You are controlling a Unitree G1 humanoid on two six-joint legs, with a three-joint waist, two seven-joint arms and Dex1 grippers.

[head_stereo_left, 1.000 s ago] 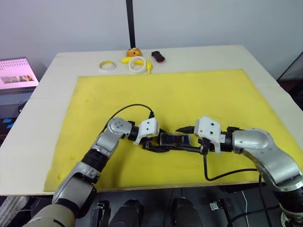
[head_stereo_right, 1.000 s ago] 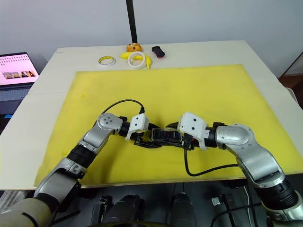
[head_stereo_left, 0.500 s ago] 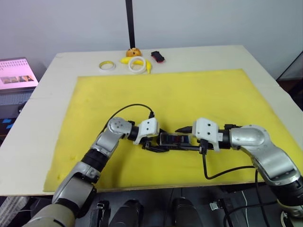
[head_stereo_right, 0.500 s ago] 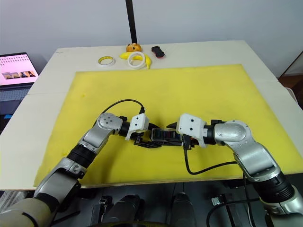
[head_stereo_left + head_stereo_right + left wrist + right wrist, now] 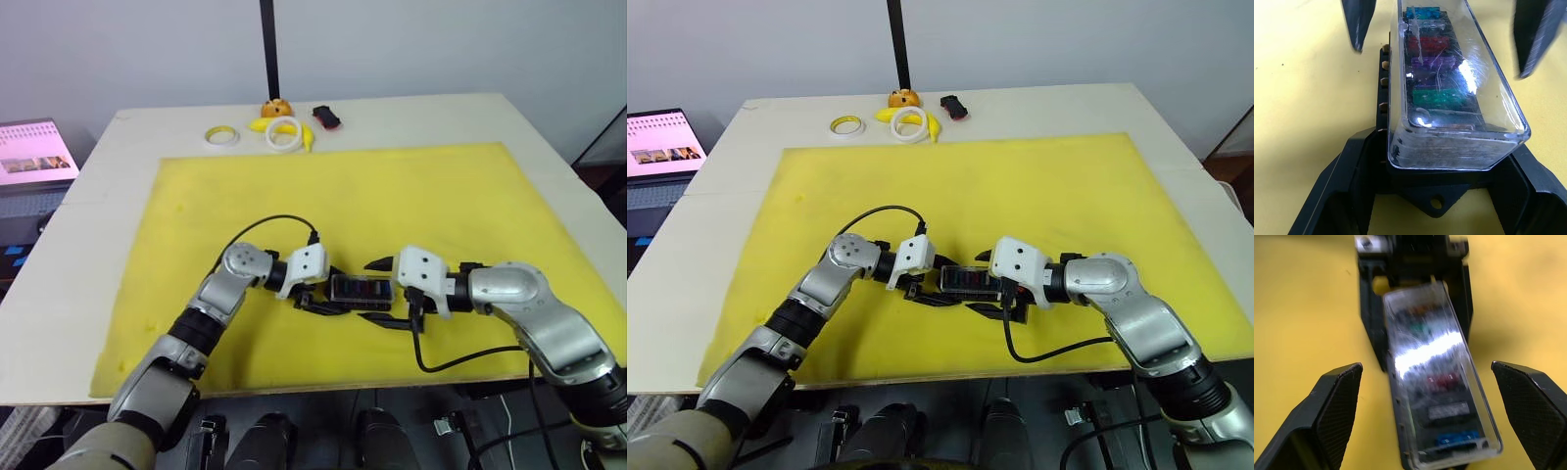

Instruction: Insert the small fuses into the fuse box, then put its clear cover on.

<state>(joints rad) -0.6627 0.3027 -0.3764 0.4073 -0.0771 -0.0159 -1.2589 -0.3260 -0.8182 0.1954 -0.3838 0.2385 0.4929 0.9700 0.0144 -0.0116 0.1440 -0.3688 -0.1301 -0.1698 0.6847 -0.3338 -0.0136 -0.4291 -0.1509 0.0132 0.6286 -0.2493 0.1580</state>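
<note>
The black fuse box [image 5: 361,290] lies on the yellow foam mat [image 5: 441,196], near its front middle. The clear cover [image 5: 1459,83] sits on top of it. Under it are several small fuses, among them a red one [image 5: 1427,44], a purple one [image 5: 1432,61] and a green one [image 5: 1442,98]. My left gripper [image 5: 318,294] is shut on the box's left end, one finger [image 5: 1327,196] on each side of the base. My right gripper [image 5: 1426,368] is open, and its fingers [image 5: 1337,411] straddle the box's right end without touching the cover [image 5: 1435,382].
At the table's far edge lie two tape rings [image 5: 222,135] [image 5: 285,134], yellow pieces, an orange object [image 5: 278,107] and a black-and-red gadget [image 5: 327,118]. A black pole [image 5: 268,49] rises behind them. A laptop [image 5: 34,152] stands off the table's left side.
My right gripper has opened wider, so its open fingers now straddle the box's right end. The left gripper and the box have stayed in place.
</note>
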